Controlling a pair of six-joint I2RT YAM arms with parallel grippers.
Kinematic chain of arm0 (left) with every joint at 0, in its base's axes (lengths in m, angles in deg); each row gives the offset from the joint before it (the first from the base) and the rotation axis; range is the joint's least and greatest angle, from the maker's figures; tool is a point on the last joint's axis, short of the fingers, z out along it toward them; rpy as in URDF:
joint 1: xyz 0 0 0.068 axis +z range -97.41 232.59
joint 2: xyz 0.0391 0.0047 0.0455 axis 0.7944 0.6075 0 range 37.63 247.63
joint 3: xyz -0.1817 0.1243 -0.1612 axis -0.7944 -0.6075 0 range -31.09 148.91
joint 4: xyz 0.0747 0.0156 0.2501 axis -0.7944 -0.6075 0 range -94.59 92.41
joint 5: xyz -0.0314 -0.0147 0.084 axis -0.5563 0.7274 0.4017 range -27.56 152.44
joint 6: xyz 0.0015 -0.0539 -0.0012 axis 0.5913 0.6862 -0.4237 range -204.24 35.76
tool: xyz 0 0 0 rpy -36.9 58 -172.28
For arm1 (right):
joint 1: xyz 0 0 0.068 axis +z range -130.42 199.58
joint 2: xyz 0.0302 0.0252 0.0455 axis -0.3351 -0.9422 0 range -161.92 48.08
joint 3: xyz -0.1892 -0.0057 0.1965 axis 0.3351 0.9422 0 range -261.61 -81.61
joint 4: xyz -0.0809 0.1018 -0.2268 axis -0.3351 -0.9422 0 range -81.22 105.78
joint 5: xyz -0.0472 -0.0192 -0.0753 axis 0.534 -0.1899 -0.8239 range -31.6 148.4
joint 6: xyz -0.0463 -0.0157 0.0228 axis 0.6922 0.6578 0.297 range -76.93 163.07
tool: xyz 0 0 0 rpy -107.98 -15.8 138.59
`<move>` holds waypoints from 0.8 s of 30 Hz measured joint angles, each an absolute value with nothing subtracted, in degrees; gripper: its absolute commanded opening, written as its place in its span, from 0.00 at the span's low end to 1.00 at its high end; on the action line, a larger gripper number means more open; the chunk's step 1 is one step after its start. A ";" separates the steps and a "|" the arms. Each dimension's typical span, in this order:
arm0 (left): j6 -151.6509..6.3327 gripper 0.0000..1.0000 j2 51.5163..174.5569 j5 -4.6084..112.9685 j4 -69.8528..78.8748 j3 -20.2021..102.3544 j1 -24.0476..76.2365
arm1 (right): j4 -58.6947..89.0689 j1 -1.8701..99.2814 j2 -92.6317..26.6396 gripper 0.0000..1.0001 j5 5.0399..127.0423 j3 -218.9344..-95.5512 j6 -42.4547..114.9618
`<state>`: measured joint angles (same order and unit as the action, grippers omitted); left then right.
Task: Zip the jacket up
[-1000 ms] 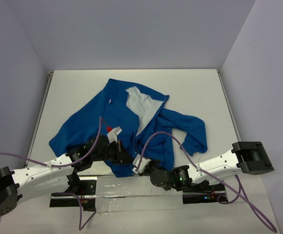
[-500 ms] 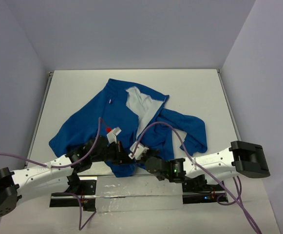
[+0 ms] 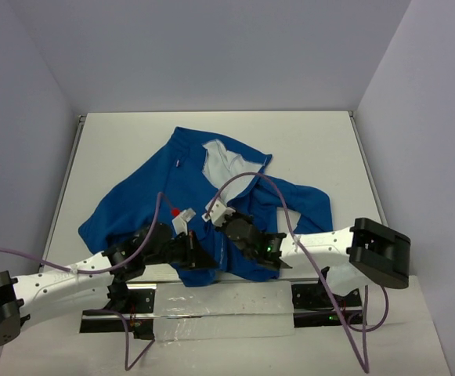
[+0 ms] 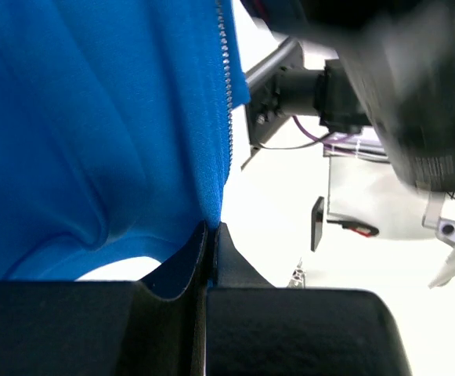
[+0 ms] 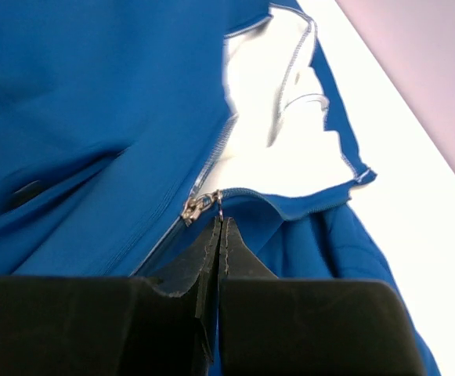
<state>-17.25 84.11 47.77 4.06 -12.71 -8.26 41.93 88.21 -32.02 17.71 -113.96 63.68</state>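
Near middle of table: right gripper [image 5: 218, 225] clenched on zipper pull [image 5: 211, 200], partway up front opening; white lining [image 5: 290, 133] exposed beyond it. Nearer front edge, left gripper [image 4: 210, 233] clamped on blue bottom hem, just beside zipper teeth [image 4: 227, 86]; fabric pulled taut from fingers. Rest of jacket [image 3: 149, 200] spread over table middle, collar toward far side, sleeves out left and right.

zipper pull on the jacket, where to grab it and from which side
Pinch the thin metal zipper pull itself, coming from the zipped hem end and pointing up the open track toward the white lining. It trails hemward on the jacket, and the right gripper is shut on it that way.
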 measured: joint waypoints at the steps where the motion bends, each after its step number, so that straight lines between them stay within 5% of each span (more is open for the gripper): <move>1: -17.12 0.00 83.44 47.83 3.87 -12.74 -8.70 | 41.95 86.99 -32.96 0.00 18.48 -114.74 63.83; 24: -12.21 0.00 70.06 50.49 -12.07 -14.42 -12.77 | 34.48 62.34 -57.74 0.00 42.25 -142.85 69.73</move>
<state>-12.21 70.06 50.49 -12.07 -14.42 -12.77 34.48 62.34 -57.74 42.25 -142.85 69.73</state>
